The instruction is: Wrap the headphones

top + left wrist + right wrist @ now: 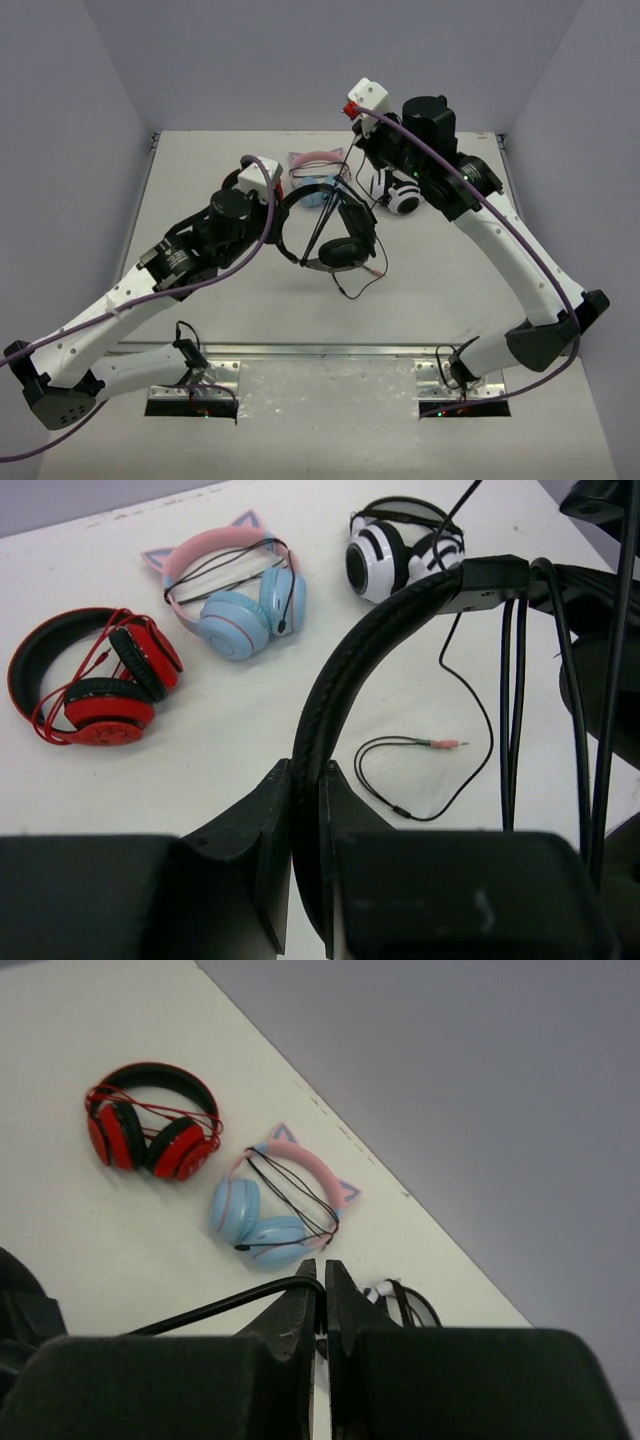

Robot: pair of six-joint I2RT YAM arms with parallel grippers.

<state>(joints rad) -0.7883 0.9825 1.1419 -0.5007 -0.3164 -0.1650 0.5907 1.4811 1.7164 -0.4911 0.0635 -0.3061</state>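
Left pincer (pixel 307 785) clamps headphones (pixel 350 670) band | right pincer (pixel 320 1278) pinches cable (pixel 220 1308) | white table (pixel 200 170), grey walls (pixel 60 100)

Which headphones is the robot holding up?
The all-black headphones: the left tool pinches their headband. The red pair, the pink-and-blue pair and the white pair lie on the table.

bright, even, soft light; faint shadows; near claw parts blurred.

L claw (pixel 281 203) grips black headphones (pixel 343 248) by headband over bench (pixel 200 170); R claw (pixel 352 150) pinches cable (pixel 320 232); white-black pair (pixel 402 197) nearby.
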